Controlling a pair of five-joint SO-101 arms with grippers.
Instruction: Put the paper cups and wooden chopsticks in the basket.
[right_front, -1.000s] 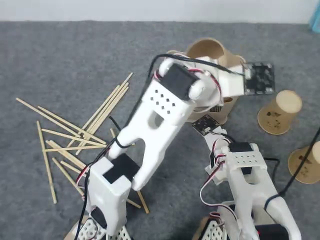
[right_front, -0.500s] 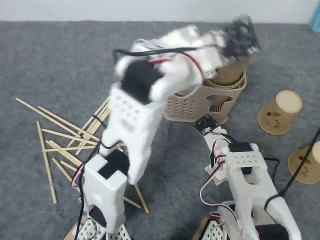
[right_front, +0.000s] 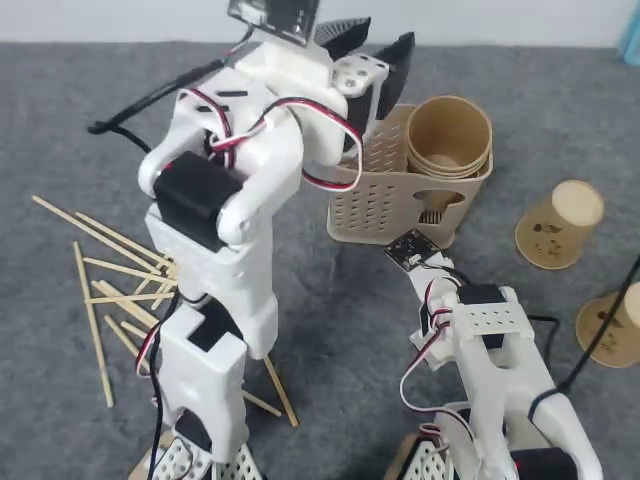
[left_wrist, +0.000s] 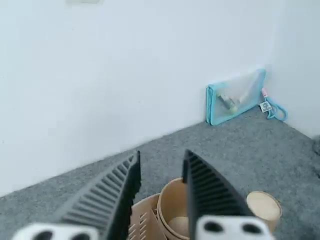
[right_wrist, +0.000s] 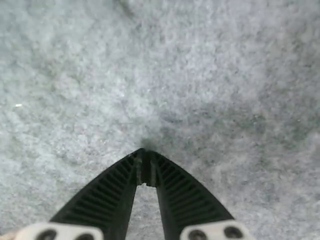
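Far left on the table (right_front: 80, 120): loose wooden chopsticks (right_front: 130, 270), lying flat, long axes fanned, most slanting from far-left toward near-right, one or two nearly front-to-back.

Next, raised high by the far-left corner of the basket (right_front: 385, 205): left tool (right_front: 372, 50), released, jaws apart, nothing between them.

In the basket's right part: stacked paper cups (right_front: 448, 135), upright, mouths up.

Nearer than the basket: right tool (right_wrist: 145, 172), clenched on nothing, tips meeting just over the table.

Far right: one loose cup (right_front: 560, 225) and a second cup (right_front: 612, 325), both mouth down, bases up, well apart from the basket.

Since a second ago: left arm swung up and leftward off the basket; chopsticks, loose cups and right arm unmoved.
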